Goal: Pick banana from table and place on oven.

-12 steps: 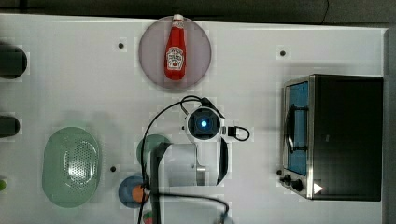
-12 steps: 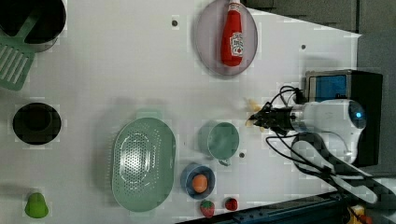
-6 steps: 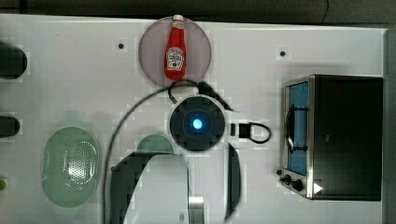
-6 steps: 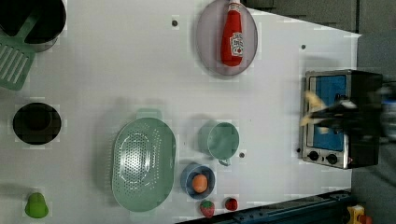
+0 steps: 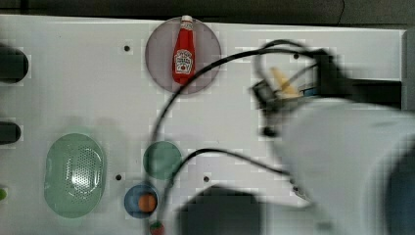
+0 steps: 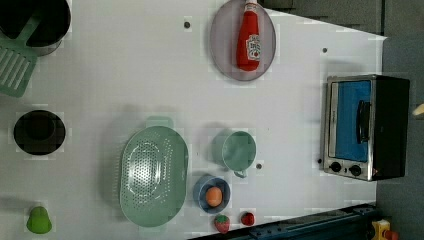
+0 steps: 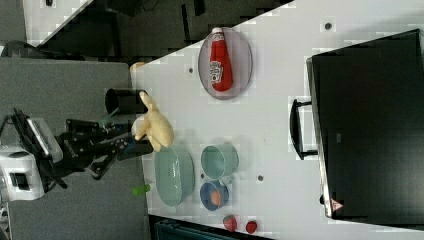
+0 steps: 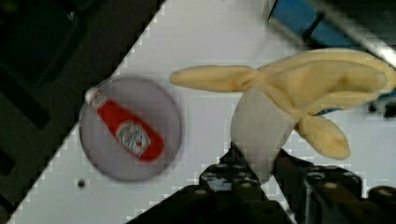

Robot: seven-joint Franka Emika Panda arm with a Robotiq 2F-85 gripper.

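Above the table (image 6: 150, 75), pincer (image 7: 134, 141) gripping banana (image 7: 153, 126), ketchup bottle (image 6: 249, 36) on plate (image 6: 224, 55)

One banana (image 7: 152, 127), one oven (image 6: 367, 127), one ketchup bottle (image 6: 249, 35), two strawberries (image 6: 222, 223), one orange (image 6: 213, 196).

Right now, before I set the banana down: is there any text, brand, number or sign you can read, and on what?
Ketchup bottle label: white print, too blurred to read.
Oven: a small red and white triangle sign by the knobs, no wording legible; knob markings too small to read.
Red button at the table's edge: no readable marking.
Nothing else bears text.
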